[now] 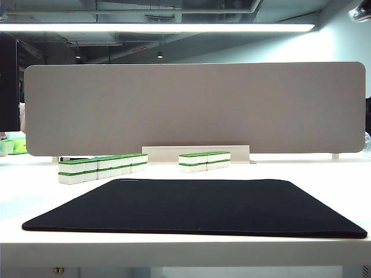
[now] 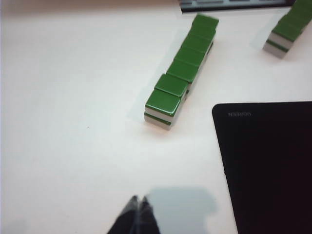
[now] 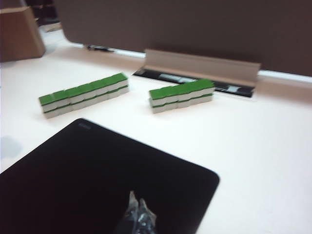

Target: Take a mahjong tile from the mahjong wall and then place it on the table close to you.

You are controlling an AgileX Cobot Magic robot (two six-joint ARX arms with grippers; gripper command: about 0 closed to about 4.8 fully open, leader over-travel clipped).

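The mahjong wall [image 1: 101,167] is the longer two-high row of white tiles with green tops, standing on the white table [image 1: 324,174] behind the left corner of the black mat [image 1: 197,205]. The left wrist view looks down on the wall [image 2: 183,73]. My left gripper [image 2: 140,200] hovers over bare table short of the wall's near end, shut and empty. In the right wrist view the wall [image 3: 85,93] lies beyond the mat [image 3: 97,180]. My right gripper [image 3: 137,199] is over the mat, fingertips together, holding nothing. Only my right gripper shows in the exterior view.
A shorter row of the same tiles [image 1: 204,160] stands to the right of the wall [image 3: 181,95]. A grey divider panel [image 1: 197,107] closes off the back, with a pale strip [image 3: 200,66] at its foot. A brown box [image 3: 19,31] sits far left.
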